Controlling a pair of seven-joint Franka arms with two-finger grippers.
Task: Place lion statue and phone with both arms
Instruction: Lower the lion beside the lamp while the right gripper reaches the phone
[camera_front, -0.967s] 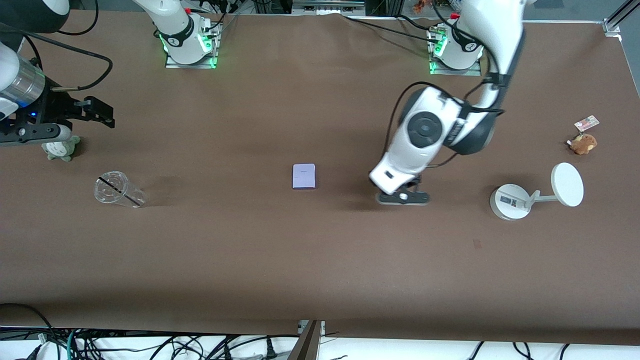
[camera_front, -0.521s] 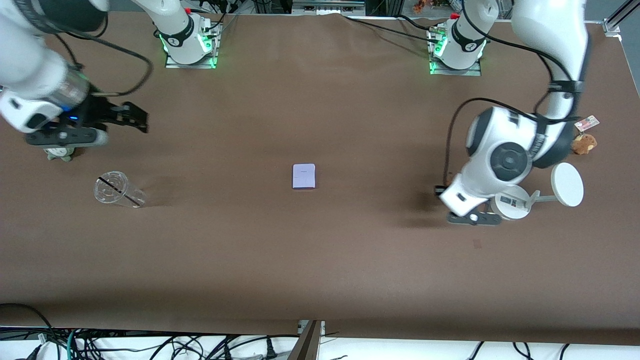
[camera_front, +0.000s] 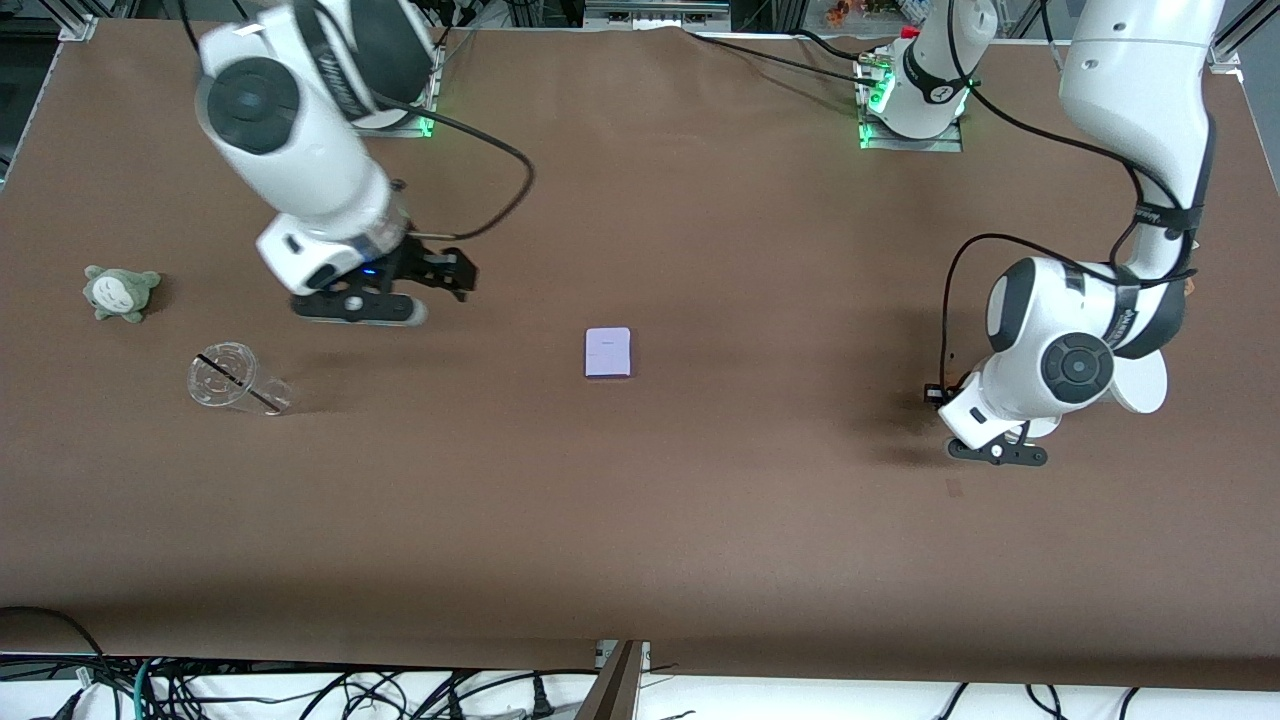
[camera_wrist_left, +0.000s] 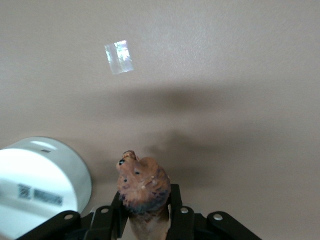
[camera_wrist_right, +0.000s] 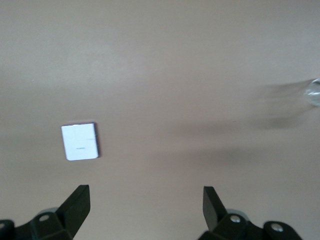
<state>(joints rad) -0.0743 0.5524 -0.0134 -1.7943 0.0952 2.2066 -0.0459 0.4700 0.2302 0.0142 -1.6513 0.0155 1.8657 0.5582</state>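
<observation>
The phone (camera_front: 608, 352), a pale lavender-white rectangle, lies flat at the middle of the table; it also shows in the right wrist view (camera_wrist_right: 80, 142). My right gripper (camera_front: 455, 275) is open and empty (camera_wrist_right: 145, 197), over bare table between the phone and the right arm's end. My left gripper (camera_front: 995, 452) is shut on the lion statue (camera_wrist_left: 142, 185), a reddish-brown figurine whose head sticks out between the fingers. It holds the statue low over the table beside the white stand's base (camera_wrist_left: 40, 185). The statue is hidden in the front view.
A white round-based stand with a disc (camera_front: 1145, 385) stands toward the left arm's end, partly covered by the left arm. A clear cup (camera_front: 235, 380) stands upright and a grey-green plush toy (camera_front: 120, 292) sits toward the right arm's end. A shiny patch (camera_wrist_left: 119, 56) marks the table.
My right arm has swung from the right arm's end of the table toward the phone. My left gripper has moved from near the middle to beside the white stand.
</observation>
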